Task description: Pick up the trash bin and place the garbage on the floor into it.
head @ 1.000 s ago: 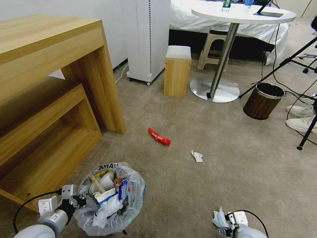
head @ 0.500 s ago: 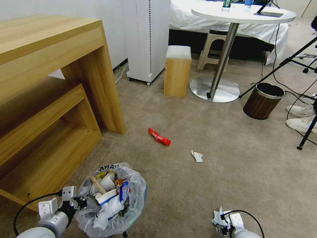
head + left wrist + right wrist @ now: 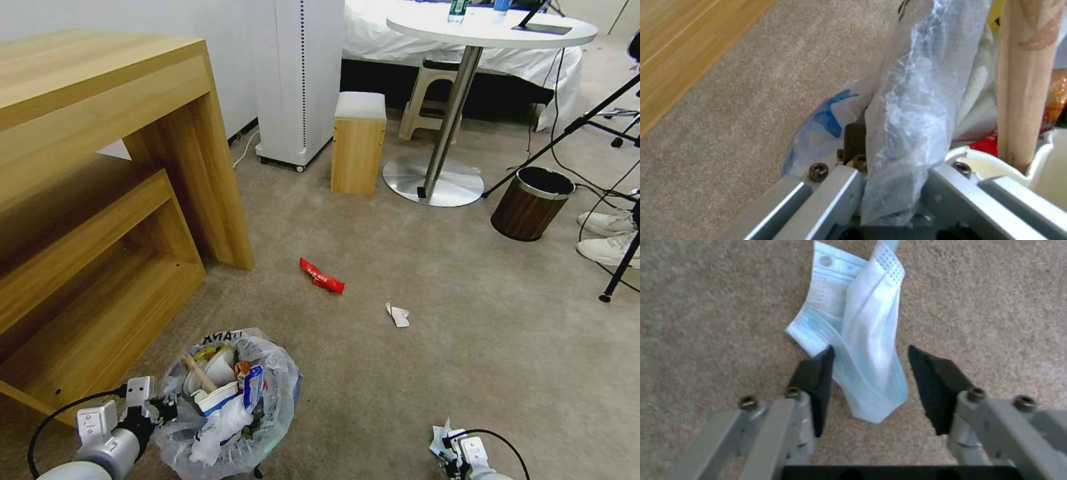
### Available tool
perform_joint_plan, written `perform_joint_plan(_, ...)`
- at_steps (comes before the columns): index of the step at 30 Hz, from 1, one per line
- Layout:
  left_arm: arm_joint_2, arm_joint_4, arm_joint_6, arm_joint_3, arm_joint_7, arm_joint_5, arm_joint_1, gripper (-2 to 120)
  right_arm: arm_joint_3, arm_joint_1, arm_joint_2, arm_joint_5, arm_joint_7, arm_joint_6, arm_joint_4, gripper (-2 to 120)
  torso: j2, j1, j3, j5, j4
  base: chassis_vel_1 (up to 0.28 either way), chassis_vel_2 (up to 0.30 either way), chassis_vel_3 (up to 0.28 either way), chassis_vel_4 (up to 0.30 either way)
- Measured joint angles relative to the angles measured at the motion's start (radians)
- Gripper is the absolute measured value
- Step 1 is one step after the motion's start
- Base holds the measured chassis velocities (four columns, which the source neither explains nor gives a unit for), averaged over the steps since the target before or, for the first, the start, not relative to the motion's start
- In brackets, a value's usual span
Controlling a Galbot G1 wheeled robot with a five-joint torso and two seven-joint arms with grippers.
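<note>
Left gripper [image 3: 159, 408] clamped on trash bin [image 3: 230, 407], right gripper [image 3: 871, 386] closing around one mask [image 3: 858, 336] — two scraps beyond

There are two bins: one trash bin [image 3: 227, 407] lined with a clear bag and full of litter, and one brown cylindrical bin [image 3: 531, 203] with a metal rim. Three pieces of garbage lie on the carpet: one red wrapper [image 3: 322, 277], one white paper scrap [image 3: 398, 315] and one pale blue face mask [image 3: 858, 340]. Two grippers are visible: the left gripper [image 3: 157, 407] and the right gripper [image 3: 871, 373]. Two stools stand farther back: one wooden stool [image 3: 359, 143] and one plastic stool [image 3: 427, 93]. Two white shoes [image 3: 610, 237] are at the right edge.
</note>
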Motion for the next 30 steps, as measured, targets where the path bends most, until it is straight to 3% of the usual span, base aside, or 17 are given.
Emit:
perform_joint_plan(12,-0.004,0.009,-0.001,0.007,0.0,0.0,-0.01,0,-0.016,0.006,0.006,-0.054,-0.032,0.045,-0.06,19,0.0,0.0,0.0,0.0,0.0,0.0,0.0,0.0,0.0)
perform_joint_plan(18,-0.004,0.012,-0.002,0.01,0.0,0.0,-0.012,0,-0.017,0.005,0.009,-0.076,-0.039,0.063,-0.072,15,0.0,0.0,0.0,0.0,0.0,0.0,0.0,0.0,0.0)
perform_joint_plan(22,0.0,0.011,-0.003,0.008,0.0,0.0,-0.009,0,0.002,-0.009,0.006,-0.088,-0.051,0.077,-0.06,0,0.0,0.0,0.0,0.0,0.0,0.0,0.0,0.0,0.0)
perform_joint_plan(30,0.008,0.01,-0.003,0.0,0.0,0.0,-0.005,0,0.1,-0.062,-0.037,-0.103,-0.138,0.2,0.055,0,0.0,0.0,0.0,0.0,0.0,0.0,0.0,0.0,0.0)
